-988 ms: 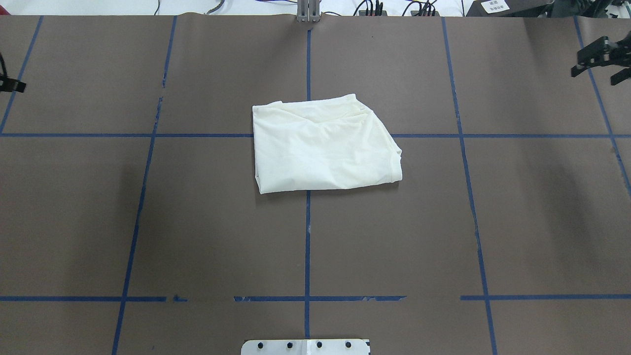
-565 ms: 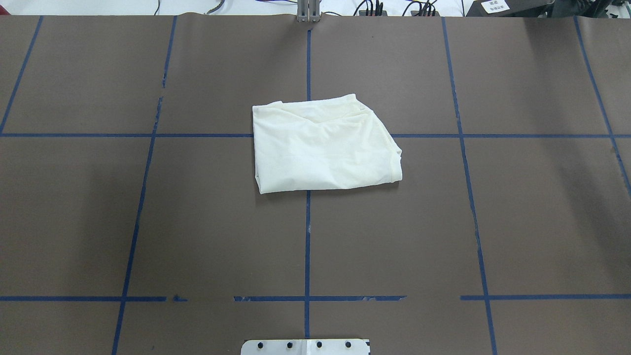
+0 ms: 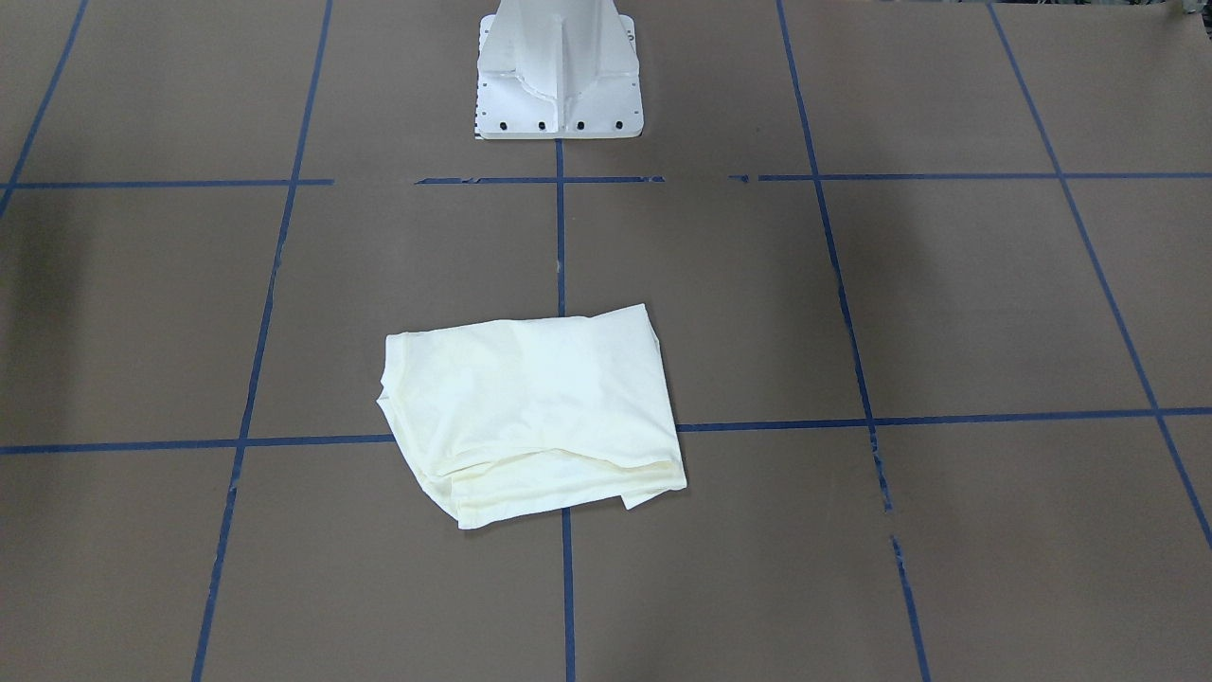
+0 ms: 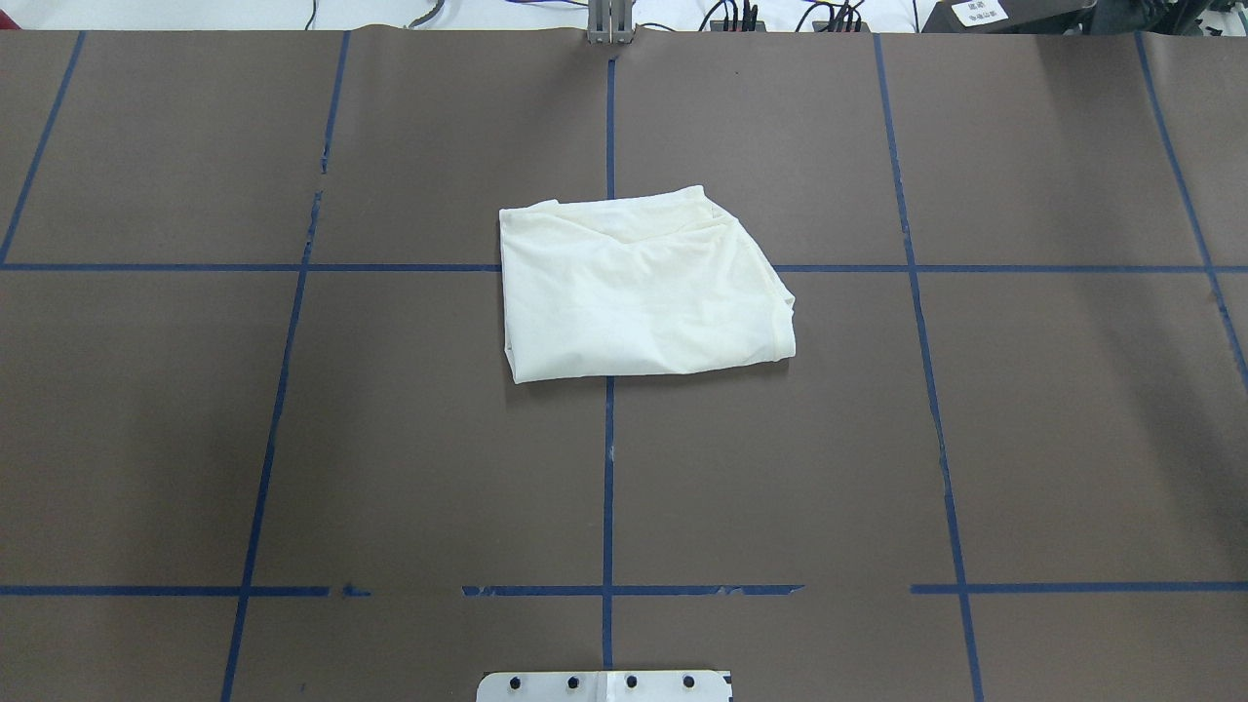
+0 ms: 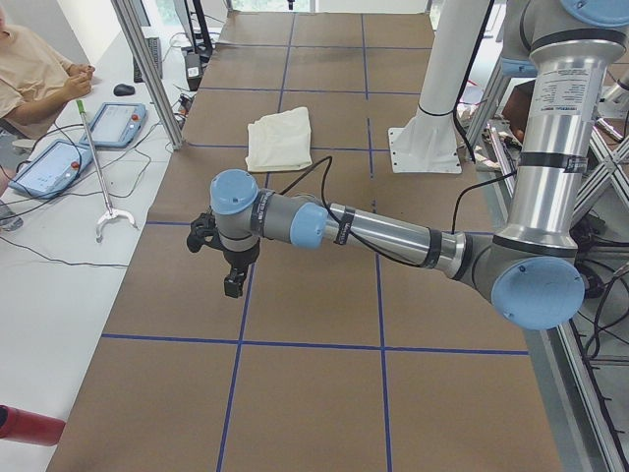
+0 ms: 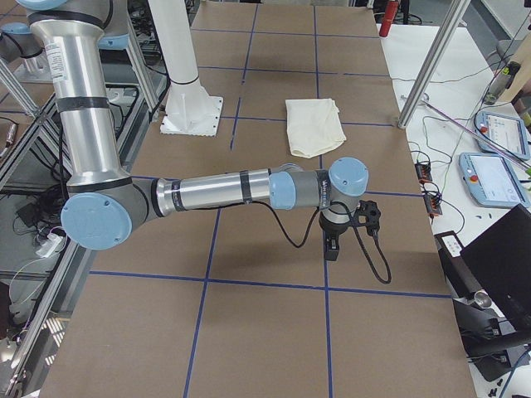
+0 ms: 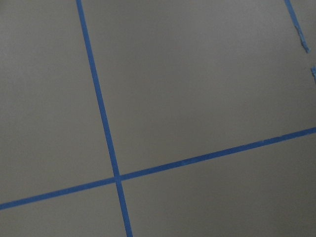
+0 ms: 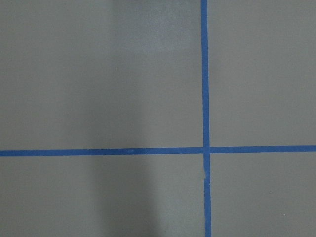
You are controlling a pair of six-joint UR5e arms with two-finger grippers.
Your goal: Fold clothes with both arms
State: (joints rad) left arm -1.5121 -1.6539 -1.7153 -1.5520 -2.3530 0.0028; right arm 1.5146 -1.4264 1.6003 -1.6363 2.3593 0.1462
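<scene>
The clothes (image 4: 643,292) lie folded into a compact cream rectangle at the table's middle, plain side up, also seen in the front view (image 3: 530,407) and both side views (image 5: 278,138) (image 6: 314,124). Nothing touches them. My left arm (image 5: 383,231) reaches far out over the table's left end, its gripper (image 5: 232,277) pointing down above bare brown surface. My right arm (image 6: 224,191) mirrors it at the right end, gripper (image 6: 332,245) hanging over the surface. Whether either gripper is open, I cannot tell. Both wrist views show only brown surface with blue tape lines.
The white pedestal base (image 3: 559,85) stands at the robot's side of the table. A person (image 5: 29,74) sits beyond the far edge with tablets (image 5: 113,123) and a grabber stick (image 5: 98,172). Metal posts (image 5: 147,69) (image 6: 427,62) rise at that edge.
One second ago both grippers showed at the overhead view's left and right edges. They have since moved outward, out of that view. The clothes have not moved.
</scene>
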